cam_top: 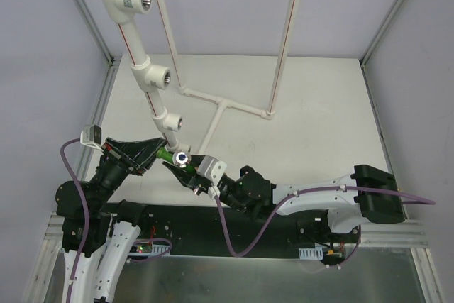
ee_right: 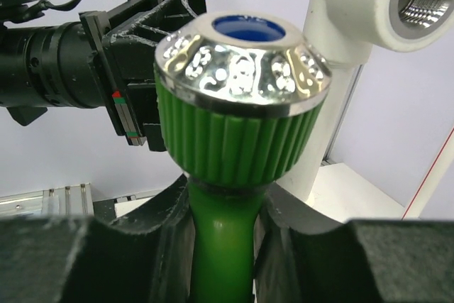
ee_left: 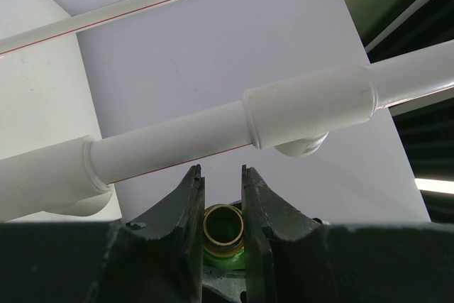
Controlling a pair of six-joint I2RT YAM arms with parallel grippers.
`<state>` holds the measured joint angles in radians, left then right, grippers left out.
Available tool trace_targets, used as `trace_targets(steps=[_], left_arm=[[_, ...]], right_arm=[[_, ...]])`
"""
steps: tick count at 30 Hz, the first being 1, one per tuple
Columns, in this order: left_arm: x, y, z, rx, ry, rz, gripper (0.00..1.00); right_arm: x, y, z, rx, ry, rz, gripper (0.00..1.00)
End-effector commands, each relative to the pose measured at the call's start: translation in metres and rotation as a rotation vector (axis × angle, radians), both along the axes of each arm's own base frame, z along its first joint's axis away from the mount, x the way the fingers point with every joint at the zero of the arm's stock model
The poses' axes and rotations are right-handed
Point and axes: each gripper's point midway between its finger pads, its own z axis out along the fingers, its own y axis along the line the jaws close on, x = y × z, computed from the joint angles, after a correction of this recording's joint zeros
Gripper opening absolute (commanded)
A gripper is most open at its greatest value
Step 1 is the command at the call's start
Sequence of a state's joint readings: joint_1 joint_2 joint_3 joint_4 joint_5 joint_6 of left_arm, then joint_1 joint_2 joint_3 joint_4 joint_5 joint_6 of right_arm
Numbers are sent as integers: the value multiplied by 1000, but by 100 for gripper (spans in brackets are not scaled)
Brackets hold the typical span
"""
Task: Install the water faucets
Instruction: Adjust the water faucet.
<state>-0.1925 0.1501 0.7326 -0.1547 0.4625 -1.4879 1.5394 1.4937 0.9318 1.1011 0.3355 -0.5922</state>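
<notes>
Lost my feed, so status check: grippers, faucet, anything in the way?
Left gripper shut on green faucet, brass end. Right gripper shut on its stem. Faucet not yet in pipe fitting. Nothing seen blocking.

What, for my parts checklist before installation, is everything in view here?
green faucet: one, green with silver cap, held between both claws, in mid-air.
threaded pipe fittings: four, white, along the thick slanted pipe, left.
thin pipe frame: one, white with red stripes, standing mid-table.
table: one, white, under everything.
left claw: one, black, shut on the faucet's brass threaded end.
right claw: one, black, shut on the faucet's stem.
</notes>
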Motion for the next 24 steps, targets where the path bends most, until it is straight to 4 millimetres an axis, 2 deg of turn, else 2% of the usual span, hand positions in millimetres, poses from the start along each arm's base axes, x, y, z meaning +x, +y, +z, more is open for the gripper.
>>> trace_targets(steps=[1, 6, 9, 12, 15, 19, 22, 24], left_arm=[[-12, -4, 15, -37, -36, -61, 0], [-10, -5, 12, -39, -26, -64, 1], [-9, -5, 10, -35, -24, -59, 27], [-8, -4, 10, -33, -28, -54, 42], [-7, -5, 9, -27, -26, -55, 47], [-7, -5, 9, -19, -33, -51, 58], [-5, -8, 8, 19, -46, -59, 62], [-6, -11, 9, 82, -75, -71, 64]], right_arm=[[-3, -3, 27, 61, -3, 24, 0], [-2, -4, 22, 43, 4, 15, 0], [-2, -7, 21, 43, 8, 17, 0], [-2, -9, 19, 39, 18, 16, 0], [-2, -10, 19, 36, 28, 22, 0], [-5, -15, 16, 28, 58, 40, 0], [-11, -30, 17, 27, 83, 60, 0], [-14, -41, 11, 2, 109, 71, 0]])
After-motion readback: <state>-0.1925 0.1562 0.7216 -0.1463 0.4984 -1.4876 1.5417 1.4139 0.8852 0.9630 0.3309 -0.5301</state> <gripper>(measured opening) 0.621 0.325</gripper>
